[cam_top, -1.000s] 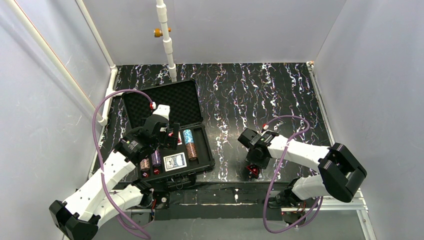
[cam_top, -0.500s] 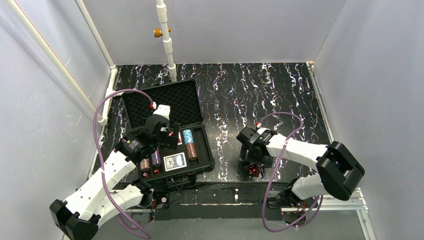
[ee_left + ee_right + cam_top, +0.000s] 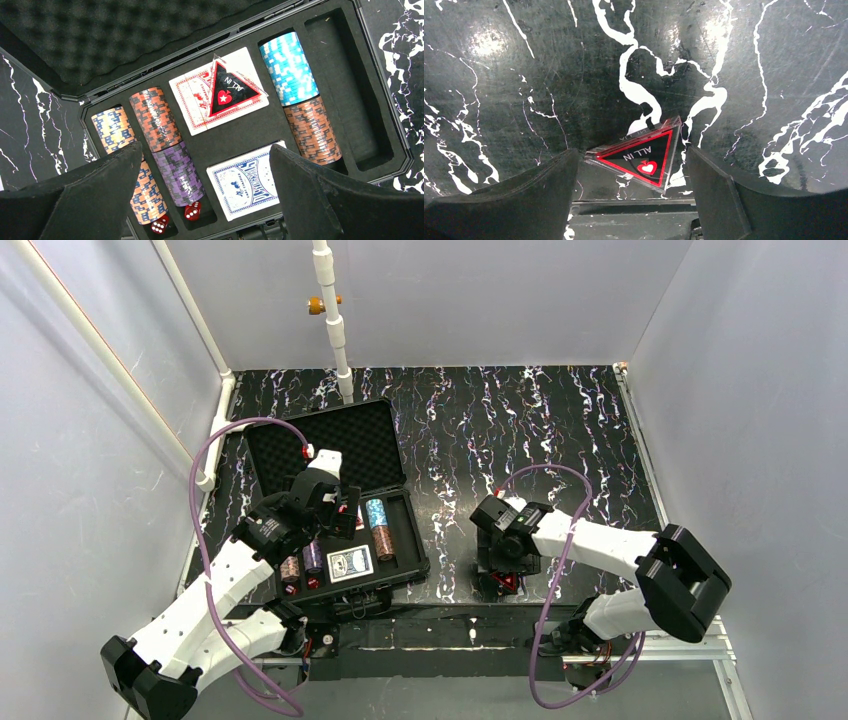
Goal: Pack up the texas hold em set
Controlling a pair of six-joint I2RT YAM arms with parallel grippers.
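The black case (image 3: 385, 565) lies open at the left, its foam lid (image 3: 100, 35) folded back. Its tray holds several chip stacks (image 3: 155, 117), a red deck under a red-edged "ALL IN" triangle (image 3: 227, 92), a blue deck (image 3: 247, 182) and two red dice (image 3: 192, 211). My left gripper (image 3: 335, 522) hovers open and empty over the tray (image 3: 205, 195). A second red triangle (image 3: 639, 157) lies on the table near the front edge (image 3: 507, 582). My right gripper (image 3: 631, 156) is open and low, one finger on each side of it (image 3: 503, 568). Orange discs show in the tray.
The black marbled table (image 3: 520, 430) stretches behind and right of the case. A white pipe (image 3: 335, 330) stands at the back. The table's front edge and a dark rail (image 3: 634, 210) lie just below the triangle. Purple cables loop from both wrists.
My right gripper has moved a little to the left and now straddles the triangle on the table. The left arm has barely moved.
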